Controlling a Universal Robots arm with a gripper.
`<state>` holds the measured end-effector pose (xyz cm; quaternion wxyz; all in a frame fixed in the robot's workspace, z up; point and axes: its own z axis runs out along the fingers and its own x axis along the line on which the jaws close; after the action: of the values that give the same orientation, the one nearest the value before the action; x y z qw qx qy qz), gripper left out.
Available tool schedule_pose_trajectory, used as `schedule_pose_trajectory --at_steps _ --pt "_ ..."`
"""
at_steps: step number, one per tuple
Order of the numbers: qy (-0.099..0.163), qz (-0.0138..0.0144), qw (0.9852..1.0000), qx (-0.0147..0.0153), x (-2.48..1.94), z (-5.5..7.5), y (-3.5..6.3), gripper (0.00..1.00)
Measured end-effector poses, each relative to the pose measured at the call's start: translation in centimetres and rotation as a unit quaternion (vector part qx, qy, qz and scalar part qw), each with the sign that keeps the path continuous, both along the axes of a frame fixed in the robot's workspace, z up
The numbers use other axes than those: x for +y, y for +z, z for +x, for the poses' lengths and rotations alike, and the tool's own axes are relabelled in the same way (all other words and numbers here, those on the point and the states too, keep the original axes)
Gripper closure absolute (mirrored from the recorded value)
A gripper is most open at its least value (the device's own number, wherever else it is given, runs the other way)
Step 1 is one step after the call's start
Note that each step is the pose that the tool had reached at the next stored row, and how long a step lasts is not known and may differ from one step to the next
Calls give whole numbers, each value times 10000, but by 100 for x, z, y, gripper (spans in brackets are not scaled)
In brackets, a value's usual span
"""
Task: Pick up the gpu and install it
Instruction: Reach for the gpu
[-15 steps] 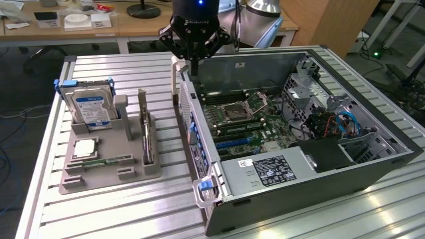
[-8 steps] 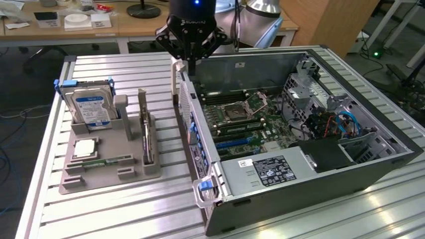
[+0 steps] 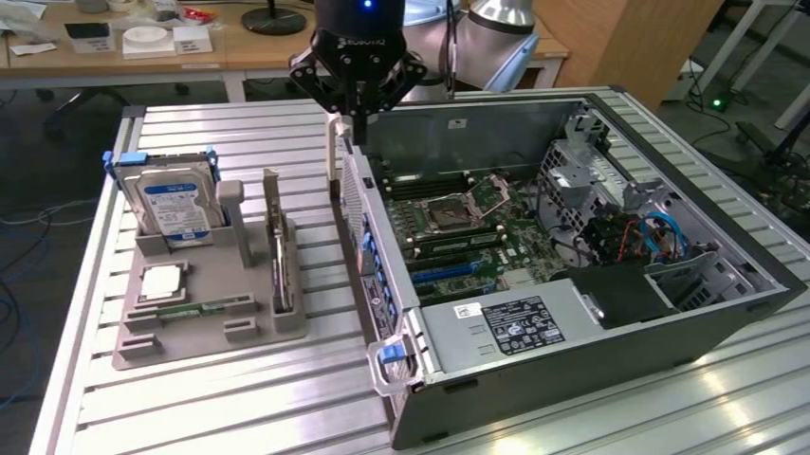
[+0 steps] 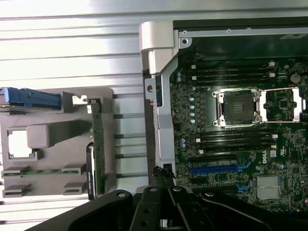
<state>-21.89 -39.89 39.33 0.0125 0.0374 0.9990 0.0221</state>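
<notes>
The gpu (image 3: 277, 254) is a thin green card standing on edge in a slot of the grey holder tray (image 3: 190, 336), at the exterior view's left of the computer case. The wrist view shows the gpu (image 4: 97, 144) edge-on, with a dark part at one end. My gripper (image 3: 358, 131) hangs above the case's left side wall (image 3: 358, 204), toward the back. It is off to the exterior view's right of the gpu and clear of it. The wrist view places my gripper (image 4: 162, 174) over that wall's edge. Its fingers are shut with nothing between them.
The open case holds the motherboard (image 3: 462, 232) with an empty CPU socket (image 4: 237, 108) and blue card slots (image 4: 214, 168). The tray also carries a hard drive (image 3: 171, 204), a CPU chip (image 3: 161, 282) and a memory strip (image 3: 203, 308). A silver latch (image 4: 156, 45) juts from the case wall.
</notes>
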Motion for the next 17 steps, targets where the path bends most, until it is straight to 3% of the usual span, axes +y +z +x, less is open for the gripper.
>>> schedule_pose_trajectory --at_steps 17 --pt "0 0 10000 0 -1 -130 0 89"
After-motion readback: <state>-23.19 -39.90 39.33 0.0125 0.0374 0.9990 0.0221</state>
